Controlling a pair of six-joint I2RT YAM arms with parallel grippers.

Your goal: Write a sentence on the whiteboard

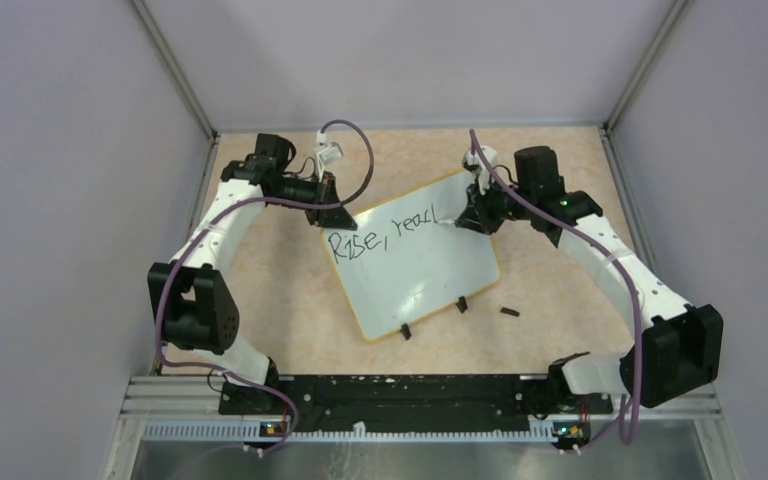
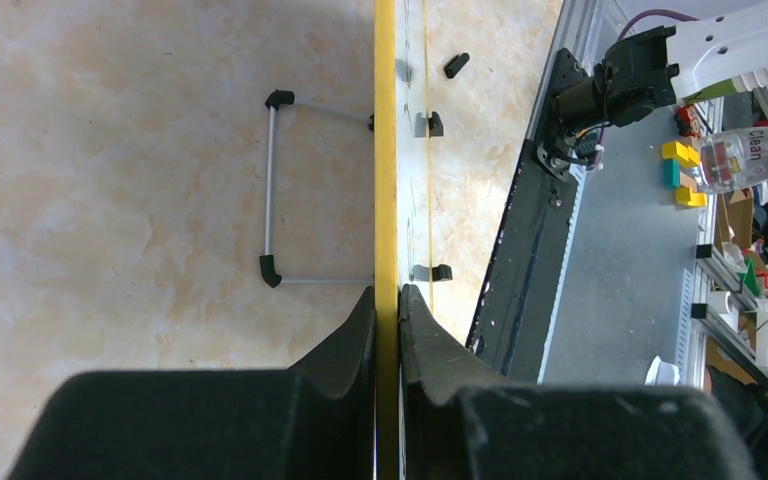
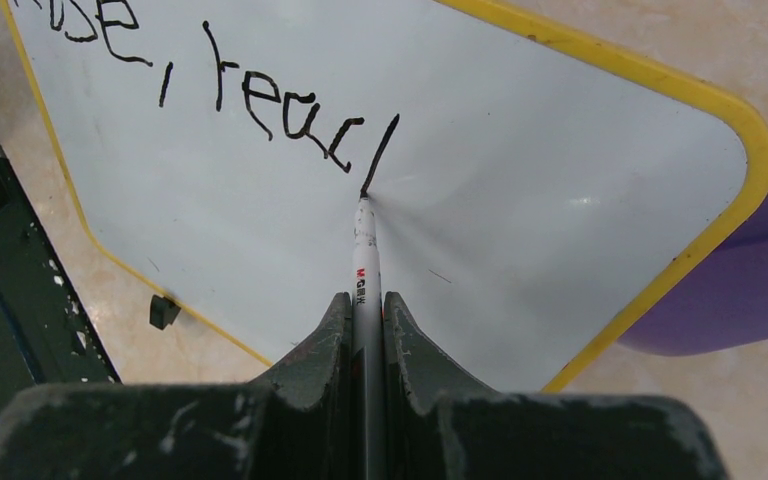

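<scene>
The whiteboard lies tilted in the middle of the table, propped at its far end. The sentence runs along its upper part and reads "Rise, reac" plus one upright stroke. My left gripper is shut on the board's far-left yellow rim, one finger on each face. My right gripper is shut on a white marker pen, held between its fingers. The pen's tip touches the board at the foot of that last stroke.
A purple wedge block sits under the board's far right corner. A small black cap lies on the table right of the board. Two black clip feet stick out at its near edge. A wire stand shows behind the board.
</scene>
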